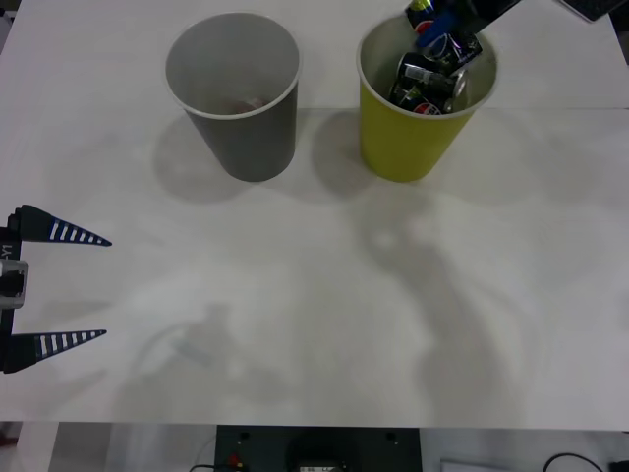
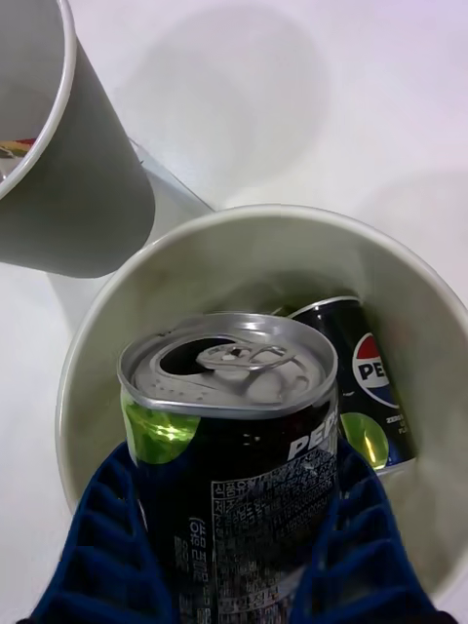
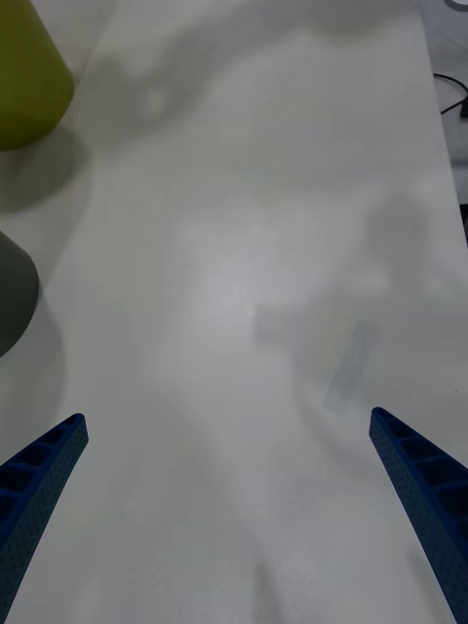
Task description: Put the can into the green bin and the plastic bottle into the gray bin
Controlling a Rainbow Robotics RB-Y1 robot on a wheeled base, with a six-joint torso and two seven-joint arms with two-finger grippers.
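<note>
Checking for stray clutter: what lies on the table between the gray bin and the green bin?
Nothing: the front view shows a bare, shadowed strip of table between the gray bin and the green bin.

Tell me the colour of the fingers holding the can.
Blue and ribbed; the right gripper fingers clamp the can, best seen in the right wrist view.

black-and-lime can (image 2: pixel 244 458), chartreuse green bin (image 1: pixel 408 138), perhaps charcoal gray bin (image 1: pixel 246 128)
</note>
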